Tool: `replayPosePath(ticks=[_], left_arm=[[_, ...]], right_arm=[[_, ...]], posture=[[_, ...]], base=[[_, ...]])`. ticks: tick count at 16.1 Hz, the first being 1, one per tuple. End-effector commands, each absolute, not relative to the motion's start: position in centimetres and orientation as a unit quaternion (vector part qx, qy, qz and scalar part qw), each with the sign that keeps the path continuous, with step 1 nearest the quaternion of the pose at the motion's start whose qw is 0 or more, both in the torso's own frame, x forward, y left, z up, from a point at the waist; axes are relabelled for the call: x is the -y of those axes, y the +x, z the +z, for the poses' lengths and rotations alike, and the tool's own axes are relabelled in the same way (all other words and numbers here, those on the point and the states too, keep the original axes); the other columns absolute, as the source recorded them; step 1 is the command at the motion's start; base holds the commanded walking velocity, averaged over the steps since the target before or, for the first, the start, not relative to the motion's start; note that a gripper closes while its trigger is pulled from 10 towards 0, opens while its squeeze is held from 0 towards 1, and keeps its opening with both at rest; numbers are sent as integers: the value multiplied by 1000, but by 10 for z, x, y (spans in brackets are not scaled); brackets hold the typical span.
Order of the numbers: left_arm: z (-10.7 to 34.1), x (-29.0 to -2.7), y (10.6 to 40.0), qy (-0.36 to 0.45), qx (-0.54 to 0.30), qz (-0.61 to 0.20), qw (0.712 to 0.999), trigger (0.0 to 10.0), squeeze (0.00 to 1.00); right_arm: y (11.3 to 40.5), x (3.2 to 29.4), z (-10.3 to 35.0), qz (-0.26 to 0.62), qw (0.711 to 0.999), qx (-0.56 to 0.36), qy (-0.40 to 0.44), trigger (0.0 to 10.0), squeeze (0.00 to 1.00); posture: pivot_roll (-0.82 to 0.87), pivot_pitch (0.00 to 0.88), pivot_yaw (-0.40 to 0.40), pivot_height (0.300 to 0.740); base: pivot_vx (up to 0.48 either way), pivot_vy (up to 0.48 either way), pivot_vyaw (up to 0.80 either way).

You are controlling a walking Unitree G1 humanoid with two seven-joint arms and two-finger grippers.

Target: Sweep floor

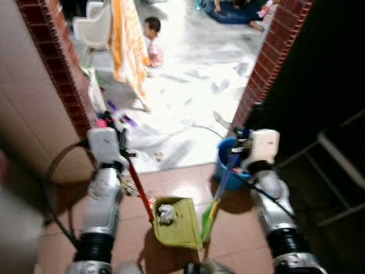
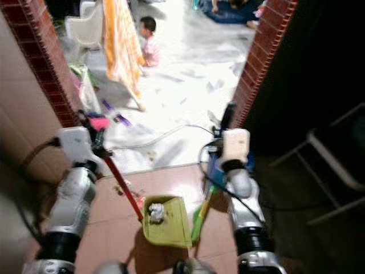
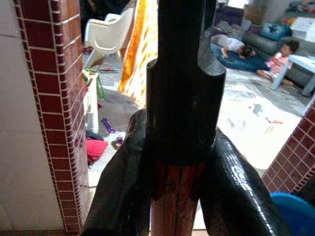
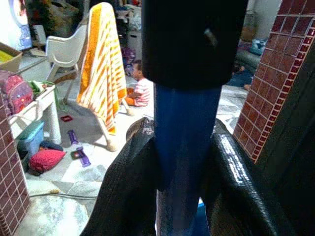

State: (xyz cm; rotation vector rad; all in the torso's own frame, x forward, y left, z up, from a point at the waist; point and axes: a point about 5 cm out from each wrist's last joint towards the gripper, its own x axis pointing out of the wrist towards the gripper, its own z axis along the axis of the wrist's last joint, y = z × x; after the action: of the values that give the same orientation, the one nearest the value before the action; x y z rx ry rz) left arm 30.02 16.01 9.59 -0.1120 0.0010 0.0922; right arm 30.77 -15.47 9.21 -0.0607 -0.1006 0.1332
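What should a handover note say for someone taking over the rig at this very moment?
Left gripper: shut on the red dustpan handle.
Right gripper: shut on the blue broom handle.
Green dustpan sits on the tiled floor between the arms, a crumpled bit of white litter already in it. Blue bucket stands by the right arm.
Done: some litter collected.
Left: probably more sweeping; the room beyond the doorway looks littered. Watch the child sitting there.

Orange striped towel beside white chair
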Motion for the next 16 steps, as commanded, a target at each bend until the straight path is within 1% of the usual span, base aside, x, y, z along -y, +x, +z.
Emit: replayPosePath(ticks=[1,7,12,14,16], left_arm=[[115,-156,305,-55,38,39,997,10000,0],[121,-159,309,-54,42,47,997,10000,0],[138,-167,312,-62,67,71,993,10000,0],[156,-180,314,-82,91,102,987,10000,0],[164,-187,315,-93,103,118,983,10000,0]], right_arm=[[310,162,100,57,995,69,-35,10000,0],[312,163,100,54,996,67,-31,10000,0],[314,164,102,50,996,72,-35,10000,0],[314,170,99,45,995,66,-52,10000,0],[314,175,98,35,995,61,-67,10000,0]], posture=[[-30,0,-32,740],[-28,0,-29,740],[-33,0,-24,740],[-34,0,-23,740],[-35,0,-26,740]], base=[[0,-300,0],[0,-280,0],[0,0,0],[0,0,0],[0,0,0]])
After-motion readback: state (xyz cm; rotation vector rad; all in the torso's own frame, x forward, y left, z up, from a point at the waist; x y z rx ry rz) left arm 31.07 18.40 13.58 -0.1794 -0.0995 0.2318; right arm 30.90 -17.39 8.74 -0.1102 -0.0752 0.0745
